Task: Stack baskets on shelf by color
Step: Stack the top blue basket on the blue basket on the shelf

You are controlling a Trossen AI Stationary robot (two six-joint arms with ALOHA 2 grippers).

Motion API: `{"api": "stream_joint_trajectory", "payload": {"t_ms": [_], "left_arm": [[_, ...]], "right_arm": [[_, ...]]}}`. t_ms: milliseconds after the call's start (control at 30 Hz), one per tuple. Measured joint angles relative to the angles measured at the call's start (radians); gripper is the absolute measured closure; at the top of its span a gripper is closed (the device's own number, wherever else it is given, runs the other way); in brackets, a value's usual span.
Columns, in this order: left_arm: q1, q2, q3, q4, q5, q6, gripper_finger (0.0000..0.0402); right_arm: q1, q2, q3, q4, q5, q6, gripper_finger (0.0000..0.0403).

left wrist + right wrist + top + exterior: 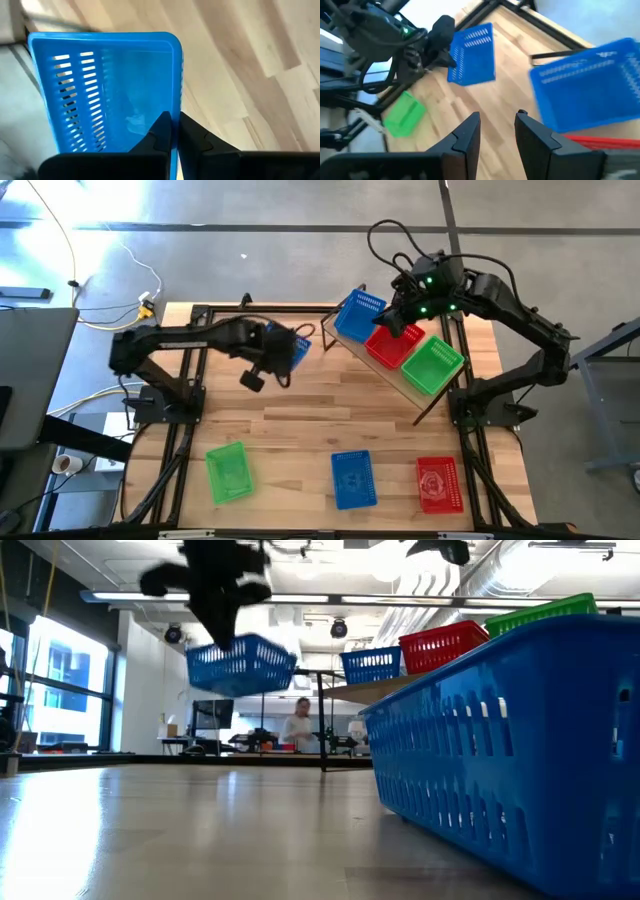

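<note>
Left hand (170, 131) pinching a blue basket's (107, 90) rim aloft; next, nest it in the shelf's (345, 348) blue basket (357, 316).

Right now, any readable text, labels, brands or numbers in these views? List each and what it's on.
None readable.
Blue basket on the table: pale mark on its floor, too blurred to read.
Red basket on the table: pale mark on its floor, also unreadable.
Blue basket held by the left claw: faint pale smudge inside, no legible letters.
Shelf and its baskets: no markings visible.
Room behind the table: no legible signs.
</note>
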Motion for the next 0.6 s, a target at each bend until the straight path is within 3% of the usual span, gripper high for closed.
{"api": "stream_joint_trajectory", "payload": {"t_ms": [233, 600], "left_arm": [[-0.155, -0.095, 0.000, -0.033, -0.050, 0.098, 0.0399], [-0.331, -0.104, 0.000, -0.028, -0.124, 0.230, 0.0398]], "right_arm": [[0.123, 0.000, 0.000, 0.107, 0.076, 0.141, 0.0295], [0.292, 0.027, 0.000, 0.198, 0.243, 0.285, 0.0295]]}}
